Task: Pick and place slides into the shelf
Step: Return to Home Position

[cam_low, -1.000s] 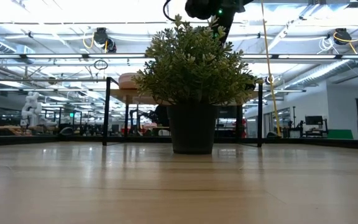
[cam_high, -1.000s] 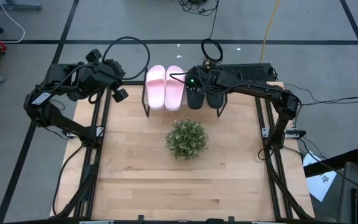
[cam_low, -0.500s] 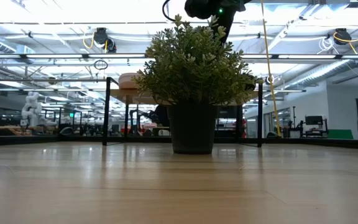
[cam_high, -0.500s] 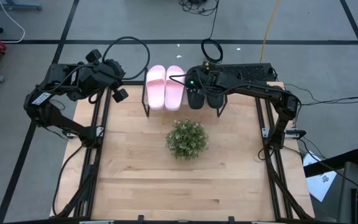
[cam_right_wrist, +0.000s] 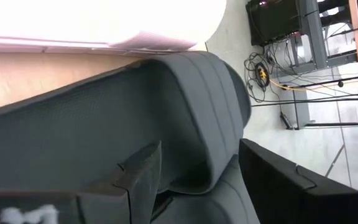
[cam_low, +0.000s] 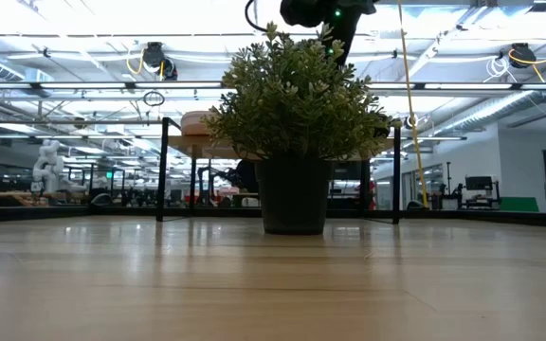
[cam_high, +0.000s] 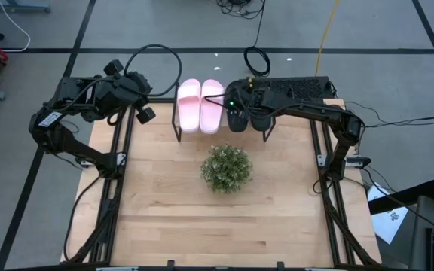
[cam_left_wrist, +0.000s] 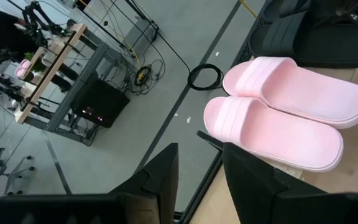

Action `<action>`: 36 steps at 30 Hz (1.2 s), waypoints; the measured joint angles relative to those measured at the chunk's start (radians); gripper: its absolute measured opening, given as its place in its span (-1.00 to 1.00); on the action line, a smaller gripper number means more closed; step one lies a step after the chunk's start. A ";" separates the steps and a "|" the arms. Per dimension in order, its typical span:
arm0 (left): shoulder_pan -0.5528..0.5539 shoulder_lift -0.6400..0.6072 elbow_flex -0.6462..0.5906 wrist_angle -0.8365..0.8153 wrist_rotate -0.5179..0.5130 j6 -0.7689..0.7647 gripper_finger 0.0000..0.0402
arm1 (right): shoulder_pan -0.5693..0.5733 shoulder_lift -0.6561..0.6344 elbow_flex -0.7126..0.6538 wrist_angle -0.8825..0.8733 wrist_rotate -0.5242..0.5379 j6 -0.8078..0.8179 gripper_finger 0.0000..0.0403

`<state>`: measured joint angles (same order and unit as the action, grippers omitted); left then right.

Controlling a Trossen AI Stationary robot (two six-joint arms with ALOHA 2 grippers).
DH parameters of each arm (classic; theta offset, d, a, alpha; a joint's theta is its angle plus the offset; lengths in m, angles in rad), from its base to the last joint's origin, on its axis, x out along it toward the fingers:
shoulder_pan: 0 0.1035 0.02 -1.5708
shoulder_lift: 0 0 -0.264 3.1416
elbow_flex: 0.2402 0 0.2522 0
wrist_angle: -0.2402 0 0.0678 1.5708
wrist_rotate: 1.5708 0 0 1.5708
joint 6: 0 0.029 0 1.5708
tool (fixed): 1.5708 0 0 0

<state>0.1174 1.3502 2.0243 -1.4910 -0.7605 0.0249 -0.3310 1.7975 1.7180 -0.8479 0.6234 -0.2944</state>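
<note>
Your right claw point(cam_right_wrist: 199, 149) hangs released over the black slides point(cam_high: 249, 117), beside the pink pair point(cam_high: 200, 105) on the shelf point(cam_low: 186, 144) at the far edge of the worktop point(cam_high: 172, 211). A potted plant point(cam_high: 226, 168) stands just nearer. Your left claw point(cam_left_wrist: 199, 149) is released, far left.

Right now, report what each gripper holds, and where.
Nothing. Left gripper is open and empty; right gripper hangs open over the black slides on the shelf.

In the low view, the bushy green potted plant point(cam_low: 292, 114) hides the middle of the light wood shelf point(cam_low: 186, 144) and the black slide sandals point(cam_high: 261, 119). From above, the right arm point(cam_high: 307, 111) covers their ends farthest from the plant.
</note>
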 joint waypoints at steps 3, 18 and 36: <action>0.000 0.000 0.000 0.000 0.000 0.000 -0.33 | 0.010 0.000 0.000 -0.008 0.000 0.016 0.02; 0.000 -0.007 0.000 -0.002 0.001 0.013 -0.33 | 0.188 -0.173 0.000 -0.114 0.035 0.175 0.01; 0.000 -0.400 -0.053 -0.079 0.431 -0.210 -0.34 | 0.380 -0.673 0.000 -0.318 0.046 0.413 -0.95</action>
<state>0.1173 0.9500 1.9711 -1.5703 -0.3299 -0.1854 0.0490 1.1245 1.7184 -1.1662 0.6691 0.1190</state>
